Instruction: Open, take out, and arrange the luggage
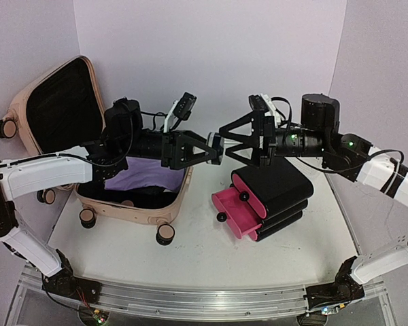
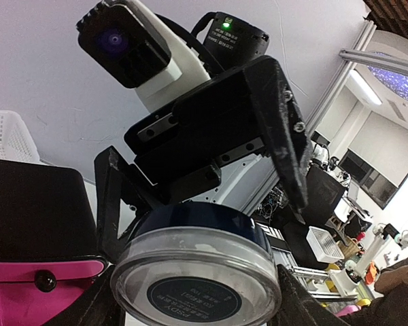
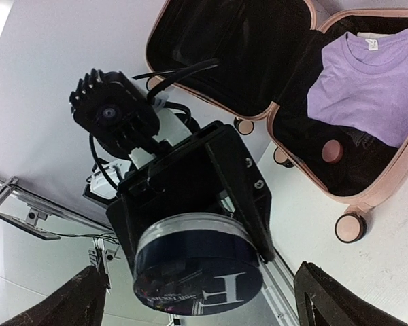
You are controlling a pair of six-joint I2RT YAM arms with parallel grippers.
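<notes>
The pale pink luggage (image 1: 132,216) lies open at the left, its lid (image 1: 54,102) propped up and showing black lining. A purple T-shirt (image 1: 139,173) lies inside; it also shows in the right wrist view (image 3: 367,81). My left gripper (image 1: 213,151) is shut on a round jar (image 1: 217,143) with a dark blue lid and clear base, held in the air above the table's middle. The jar is at the bottom centre of the left wrist view (image 2: 197,272). My right gripper (image 1: 226,139) faces it, open, with its fingers on either side of the jar (image 3: 197,272) and apart from it.
A black and pink box with drawers stands on the table right of the luggage, also in the left wrist view (image 2: 34,210). A white mesh basket (image 2: 7,136) is behind it. A small round pinkish item (image 3: 333,151) lies on black cloth in the luggage.
</notes>
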